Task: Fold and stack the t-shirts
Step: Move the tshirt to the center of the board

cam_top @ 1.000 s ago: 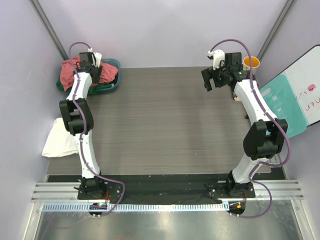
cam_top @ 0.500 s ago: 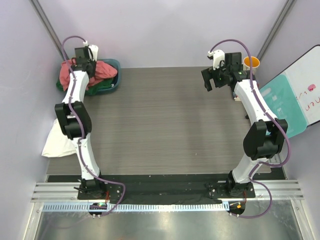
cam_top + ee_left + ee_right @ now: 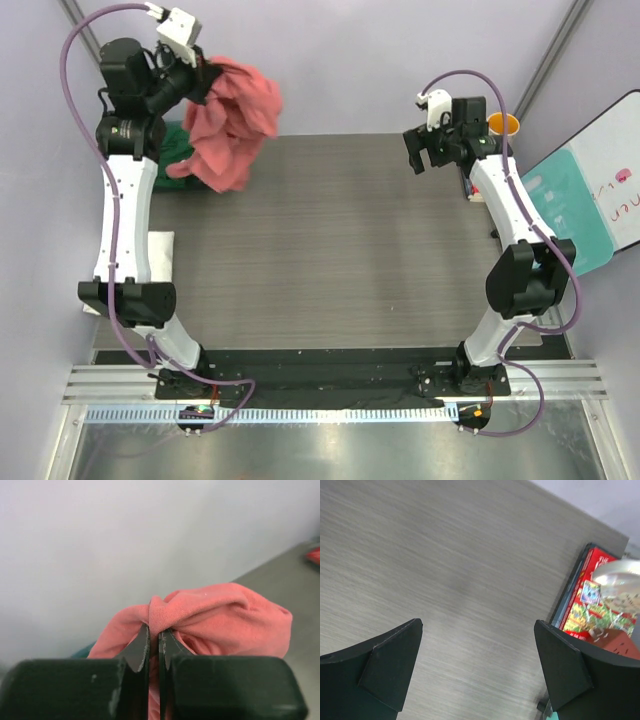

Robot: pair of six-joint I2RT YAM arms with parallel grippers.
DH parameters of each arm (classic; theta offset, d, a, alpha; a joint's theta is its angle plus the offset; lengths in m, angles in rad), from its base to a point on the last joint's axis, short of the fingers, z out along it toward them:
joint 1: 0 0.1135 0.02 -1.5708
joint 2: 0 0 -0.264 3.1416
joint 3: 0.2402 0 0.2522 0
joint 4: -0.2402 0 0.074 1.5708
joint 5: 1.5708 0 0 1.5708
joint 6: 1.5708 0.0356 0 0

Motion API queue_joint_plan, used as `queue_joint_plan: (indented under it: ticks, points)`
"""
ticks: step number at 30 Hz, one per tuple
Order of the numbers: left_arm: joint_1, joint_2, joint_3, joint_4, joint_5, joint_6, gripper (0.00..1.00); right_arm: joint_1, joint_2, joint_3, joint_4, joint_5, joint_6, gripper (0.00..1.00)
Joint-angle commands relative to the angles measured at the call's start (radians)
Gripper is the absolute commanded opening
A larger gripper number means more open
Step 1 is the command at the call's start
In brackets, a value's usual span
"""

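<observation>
A bunched coral-red t-shirt [image 3: 232, 118] hangs in the air over the table's far left corner, and my left gripper [image 3: 205, 74] is shut on its top. In the left wrist view the fingers [image 3: 141, 647] pinch a fold of the coral-red t-shirt [image 3: 225, 615] at my left gripper [image 3: 154, 630]. Dark green t-shirt cloth [image 3: 176, 140] shows behind the raised left arm. A white t-shirt [image 3: 162, 255] lies at the table's left edge, partly hidden by the arm. My right gripper [image 3: 420, 152] hovers open over the far right of the table, nothing between the fingers of the right gripper [image 3: 478, 625].
The grey wood-grain table [image 3: 340, 230] spreads between the arms. An orange cup [image 3: 503, 123] stands at the far right corner, and a teal-and-white board [image 3: 585, 205] leans at the right edge. A red printed box [image 3: 592, 605] shows beside the right fingers.
My left gripper shut on the coral-red t-shirt in the tub and rose high with it, so the shirt now hangs clear. The right arm stayed still.
</observation>
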Motion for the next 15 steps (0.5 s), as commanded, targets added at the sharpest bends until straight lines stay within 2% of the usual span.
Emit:
queue_joint_plan:
  ticks: [1, 3, 6, 9, 10, 14, 15]
  points:
    - [-0.097, -0.018, 0.027, 0.036, 0.394, -0.136, 0.00, 0.016, -0.021, 0.105, 0.053, -0.042, 0.012, 1.00]
    - [-0.169, -0.011, 0.021, 0.004, 0.438, -0.155, 0.00, 0.032, -0.024, 0.134, 0.059, -0.051, 0.011, 1.00]
    - [-0.252, 0.005, -0.023, -0.019, 0.386, -0.121, 0.00, 0.044, -0.023, 0.185, 0.067, -0.100, 0.055, 1.00]
    - [-0.294, 0.038, -0.054, -0.016, 0.262, -0.083, 0.00, 0.049, -0.035, 0.222, 0.081, -0.207, 0.115, 1.00]
    - [-0.302, 0.048, -0.054, -0.015, 0.196, -0.080, 0.00, 0.050, -0.040, 0.230, 0.085, -0.303, 0.159, 1.00]
    - [-0.317, 0.108, -0.051, -0.001, 0.151, -0.078, 0.00, 0.079, -0.067, 0.228, 0.120, -0.437, 0.227, 1.00]
    - [-0.320, 0.117, -0.051, -0.001, 0.149, -0.072, 0.07, 0.091, -0.073, 0.224, 0.121, -0.433, 0.219, 1.00]
